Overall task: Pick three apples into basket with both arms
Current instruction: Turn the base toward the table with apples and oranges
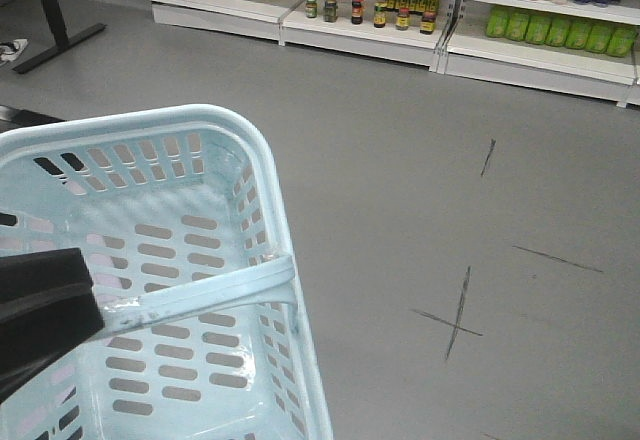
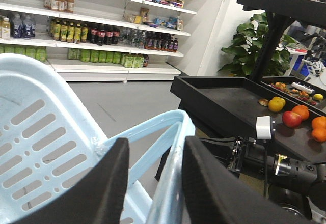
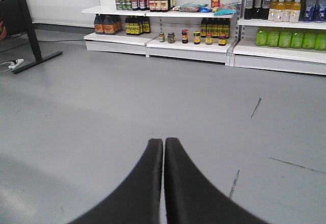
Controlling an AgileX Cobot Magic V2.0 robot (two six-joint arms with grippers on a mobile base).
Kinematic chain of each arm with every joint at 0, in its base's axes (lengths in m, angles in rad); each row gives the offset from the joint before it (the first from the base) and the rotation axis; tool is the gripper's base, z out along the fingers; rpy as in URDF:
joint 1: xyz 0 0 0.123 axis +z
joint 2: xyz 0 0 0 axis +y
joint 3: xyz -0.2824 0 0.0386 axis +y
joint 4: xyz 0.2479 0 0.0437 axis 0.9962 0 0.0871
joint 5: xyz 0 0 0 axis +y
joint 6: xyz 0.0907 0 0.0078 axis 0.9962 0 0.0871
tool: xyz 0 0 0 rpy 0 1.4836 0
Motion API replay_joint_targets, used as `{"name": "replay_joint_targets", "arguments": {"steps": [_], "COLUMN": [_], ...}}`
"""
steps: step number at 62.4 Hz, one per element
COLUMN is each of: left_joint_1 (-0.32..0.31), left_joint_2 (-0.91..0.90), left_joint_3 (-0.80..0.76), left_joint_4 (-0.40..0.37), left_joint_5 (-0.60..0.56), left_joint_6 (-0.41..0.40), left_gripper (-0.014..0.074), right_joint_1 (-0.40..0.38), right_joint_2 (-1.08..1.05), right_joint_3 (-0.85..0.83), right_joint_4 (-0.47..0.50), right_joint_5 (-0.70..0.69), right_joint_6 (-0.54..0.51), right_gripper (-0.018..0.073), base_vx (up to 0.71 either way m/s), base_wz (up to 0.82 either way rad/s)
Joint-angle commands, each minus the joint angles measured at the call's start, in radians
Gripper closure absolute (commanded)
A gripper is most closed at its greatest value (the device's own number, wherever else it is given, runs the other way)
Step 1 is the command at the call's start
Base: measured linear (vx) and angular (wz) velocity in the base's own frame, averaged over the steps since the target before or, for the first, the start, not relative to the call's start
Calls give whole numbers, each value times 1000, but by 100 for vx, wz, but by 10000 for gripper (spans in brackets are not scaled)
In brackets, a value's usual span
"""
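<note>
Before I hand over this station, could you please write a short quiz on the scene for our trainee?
1. True or false: the right hand is open.
2. What is the left hand gripping? A: the handle of the basket. B: a bottle. C: an apple.
3. Where does the red apple lie?
Key: 1 false, its fingers are pressed together. 2 A. 3 On the black tray, beside the orange fruits.
</note>
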Motion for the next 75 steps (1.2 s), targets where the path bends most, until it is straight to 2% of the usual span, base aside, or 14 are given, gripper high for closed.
{"name": "replay_joint_targets", "arguments": {"steps": [1, 75], "left_joint_1": [-4, -4], "left_joint_2": [-1, -1], "left_joint_3": [-28, -28], "left_joint_4": [19, 19], "left_joint_5": [36, 33], "left_joint_6": [-19, -19], "left_gripper": [603, 603], "right_joint_1": [1, 1], "right_joint_2": [-12, -12], "right_joint_3": [14, 14], "right_joint_4": [-11, -11], "right_joint_5": [-73, -73], "right_joint_6": [-8, -8], "right_gripper": [564, 564], "base_vx": [19, 21], "base_wz": [-15, -28]}}
